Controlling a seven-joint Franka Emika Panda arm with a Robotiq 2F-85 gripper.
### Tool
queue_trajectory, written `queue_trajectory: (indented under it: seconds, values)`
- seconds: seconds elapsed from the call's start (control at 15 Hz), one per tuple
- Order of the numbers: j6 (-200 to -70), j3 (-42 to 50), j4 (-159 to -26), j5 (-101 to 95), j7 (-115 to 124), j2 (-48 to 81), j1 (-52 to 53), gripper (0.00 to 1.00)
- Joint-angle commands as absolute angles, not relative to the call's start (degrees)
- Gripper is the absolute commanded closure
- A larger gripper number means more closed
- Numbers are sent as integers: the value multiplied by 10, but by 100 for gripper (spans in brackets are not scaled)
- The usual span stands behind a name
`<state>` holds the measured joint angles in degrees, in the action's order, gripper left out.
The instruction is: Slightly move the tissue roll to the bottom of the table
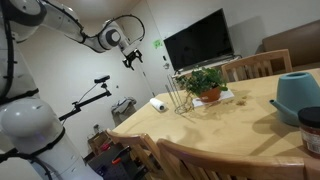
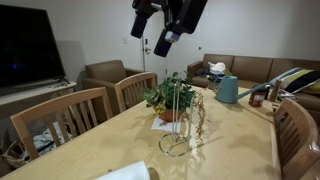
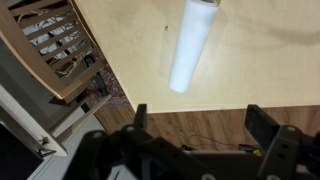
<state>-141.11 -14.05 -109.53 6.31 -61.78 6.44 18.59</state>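
You face a dark-screened television [image 2: 22, 45] set against a plain pale wall [image 2: 90, 25]. Just beside the television sits a brown armchair [image 2: 105, 73]. Farther from the television, along the next wall, runs a brown sofa [image 2: 250, 68]. Between the television and the light tan tabletop [image 2: 110, 145] stand wooden slat-backed chairs [image 2: 60, 118]. The wrist view gives you one of the same slatted chairs [image 3: 50, 45] above a brown wood-plank floor [image 3: 190, 125]. The light is soft and even.
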Motion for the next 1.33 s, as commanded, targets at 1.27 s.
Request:
queue_trajectory:
  seconds: [1.27]
  values:
    - [-1391,-187,-961,59,-576,253,153,26]
